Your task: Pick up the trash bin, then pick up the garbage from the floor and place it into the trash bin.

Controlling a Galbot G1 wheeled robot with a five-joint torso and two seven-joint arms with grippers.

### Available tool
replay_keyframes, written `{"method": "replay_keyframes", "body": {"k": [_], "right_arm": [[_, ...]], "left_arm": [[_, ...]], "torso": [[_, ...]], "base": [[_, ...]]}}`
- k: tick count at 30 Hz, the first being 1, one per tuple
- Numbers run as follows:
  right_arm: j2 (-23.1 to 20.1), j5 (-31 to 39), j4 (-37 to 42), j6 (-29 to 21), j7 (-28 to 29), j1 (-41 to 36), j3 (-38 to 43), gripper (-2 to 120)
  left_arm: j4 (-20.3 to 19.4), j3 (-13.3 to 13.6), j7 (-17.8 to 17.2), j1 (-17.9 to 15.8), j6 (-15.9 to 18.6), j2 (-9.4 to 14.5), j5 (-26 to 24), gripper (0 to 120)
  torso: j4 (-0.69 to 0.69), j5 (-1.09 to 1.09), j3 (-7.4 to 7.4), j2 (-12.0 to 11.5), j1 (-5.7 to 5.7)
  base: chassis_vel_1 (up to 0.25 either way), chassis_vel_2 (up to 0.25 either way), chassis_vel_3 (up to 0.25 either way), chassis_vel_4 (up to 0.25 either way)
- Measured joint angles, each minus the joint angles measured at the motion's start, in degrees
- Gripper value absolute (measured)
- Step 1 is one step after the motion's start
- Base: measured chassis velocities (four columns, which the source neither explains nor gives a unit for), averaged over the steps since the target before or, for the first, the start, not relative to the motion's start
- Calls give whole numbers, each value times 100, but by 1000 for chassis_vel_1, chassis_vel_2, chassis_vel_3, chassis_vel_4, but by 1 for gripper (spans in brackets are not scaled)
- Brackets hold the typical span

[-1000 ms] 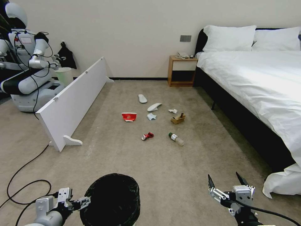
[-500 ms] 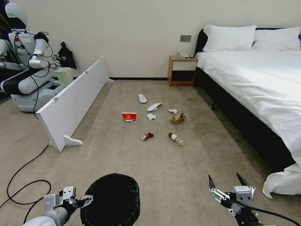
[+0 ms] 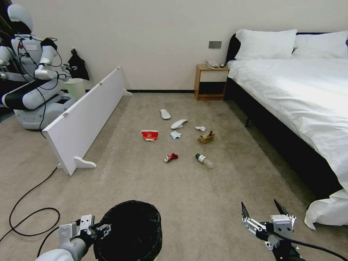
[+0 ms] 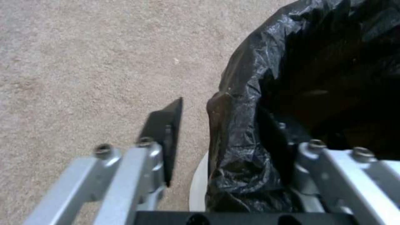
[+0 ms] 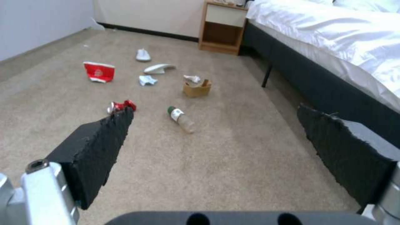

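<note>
We see the trash bin (image 3: 128, 232) on the carpet (image 3: 203, 203), close in front of us, on our left side. It has a crinkly black bag (image 4: 250, 125) inside it. Our left gripper (image 3: 103, 229) is at the bin's left rim. Its fingers are spread apart, one finger (image 4: 164, 131) outside the rim and the other down inside the bag. They do not squeeze the rim.

Our right gripper (image 3: 262, 212) hangs high over the carpet on our right side. Its two black fingers (image 5: 96, 147) are wide apart and hold nothing.

The garbage lies farther off, in the middle of the floor. There is a flat red cup (image 3: 149, 135), a crushed red can (image 3: 170, 157) and a clear bottle (image 3: 203, 161) with a green cap. Near them are a brown box (image 3: 206, 137), some white tissues (image 3: 175, 135) and two white slippers (image 3: 165, 114).

A big bed (image 3: 301, 94) stands on the right. A white board (image 3: 87, 116) stands on the left.
</note>
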Motion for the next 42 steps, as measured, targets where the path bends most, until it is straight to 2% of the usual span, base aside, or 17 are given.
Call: {"method": "replay_keyframes", "body": {"k": [1, 3, 5, 6, 11, 18, 21, 25, 27, 28, 29, 30, 32, 33, 35, 39, 42], "right_arm": [[0, 0, 0, 0, 0, 0, 0, 100], [-1, 1, 18, -2, 0, -6, 2, 100], [-1, 2, 28, -2, 0, -11, 2, 100], [-2, 2, 42, -3, -1, -17, 3, 100], [-5, 2, 69, -6, -3, -34, 5, 100], [-28, 13, 138, -17, 3, -69, 23, 100], [-65, 40, 180, -51, 41, -90, 48, 100], [-135, 132, 197, 161, 129, -117, 70, 100], [-135, 132, 197, 161, 129, -117, 70, 100], [-143, 245, 11, 832, 194, -98, 64, 100], [-153, 271, -111, 1093, 194, -71, 75, 100], [-153, 271, -111, 1093, 194, -71, 75, 100], [-164, 351, -176, 1176, 186, -78, 89, 100], [-164, 351, -176, 1176, 186, -78, 89, 100], [-105, 353, -214, 1274, 111, -86, 197, 100], [4, 93, -232, 1326, 71, -53, 352, 100], [176, -39, -237, 1367, 335, -150, 454, 100]], "left_arm": [[0, 0, 0, 0, 0, 0, 0, 45], [7, 17, 0, 9, -1, -1, 3, 30], [7, 24, 6, 19, -2, -6, 2, 27], [6, 30, 13, 27, -2, -10, 2, 20], [-6, 43, 43, 64, -3, -22, -7, 7], [-48, 38, 47, 151, -3, -23, -5, 6], [-141, -75, 46, 225, 14, -12, -73, 5], [-476, -413, 12, 459, 102, 7, -251, 4], [-476, -413, 12, 459, 102, 7, -251, 4], [-859, -689, -43, 627, 101, 29, -309, 3], [-1197, -855, -102, 762, 101, 27, -417, 3], [-1197, -855, -102, 762, 101, 27, -417, 3], [-1643, -1013, -233, 841, 89, 25, -573, 3], [-1643, -1013, -233, 841, 89, 25, -573, 3], [-2059, -1047, -510, 828, 76, 73, -609, 3], [-2290, -1049, -609, 852, 73, 115, -619, 3], [-2518, -1172, -920, 945, 61, 202, -728, 3]], "torso": [[0, 0, 0, 0, 0], [-1, -1, 0, 0, 0], [-2, -2, 0, 0, 0], [-2, -1, 0, 0, 0], [-2, -2, 0, 0, 0], [-1, -3, 0, 0, 0], [-3, -9, 2, -2, 0], [-3, -20, 5, -4, 0], [-3, -20, 5, -4, 0], [0, -5, 3, -3, 0], [1, -11, 4, -4, 0], [1, -11, 4, -4, 0], [0, -1, 2, -3, 0], [0, -1, 2, -3, 0], [-3, -5, 2, -4, 0], [-1, -5, 2, -3, 0], [-3, -5, 2, -3, 0]], "base": [[0, 0, 0, 0], [0, 0, 0, 0], [0, 0, 0, 0], [0, 0, 0, 0], [0, 0, 0, 0], [0, 0, 0, 0], [0, 0, 0, 0], [0, 0, 0, 0], [0, 0, 0, 0], [0, 0, 0, 0], [0, 0, 0, 0], [0, 0, 0, 0], [0, 0, 0, 0], [0, 0, 0, 0], [0, 0, 0, 0], [0, 0, 0, 0], [0, 0, 0, 0]]}}
